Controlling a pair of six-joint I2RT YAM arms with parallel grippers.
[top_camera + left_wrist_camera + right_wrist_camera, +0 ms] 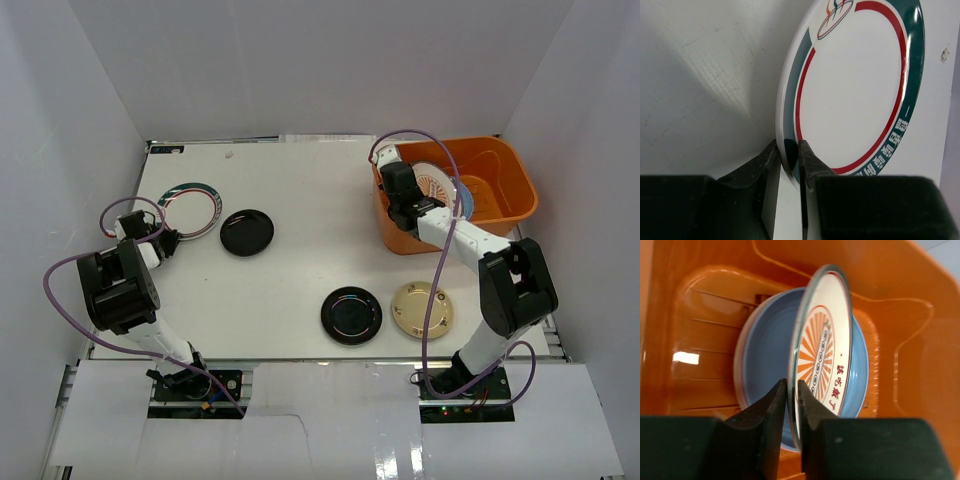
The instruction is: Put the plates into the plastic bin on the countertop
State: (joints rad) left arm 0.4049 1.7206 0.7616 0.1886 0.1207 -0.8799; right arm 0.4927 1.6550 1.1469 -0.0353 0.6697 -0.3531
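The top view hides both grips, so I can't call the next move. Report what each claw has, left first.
Observer: Left claw straddles the rim of the green-red plate; clamped or not, I can't tell.
Operator: Now the right.
Observer: Right claw holds the patterned plate by its rim, on edge inside the bin.
Operator: Say what's behind it.
Observer: A blue plate, lying in the bin.

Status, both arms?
Left gripper astride green-red plate rim, grip unconfirmed. Right gripper pinching orange-pattern plate on edge inside bin, over blue plate. Nothing in the way.
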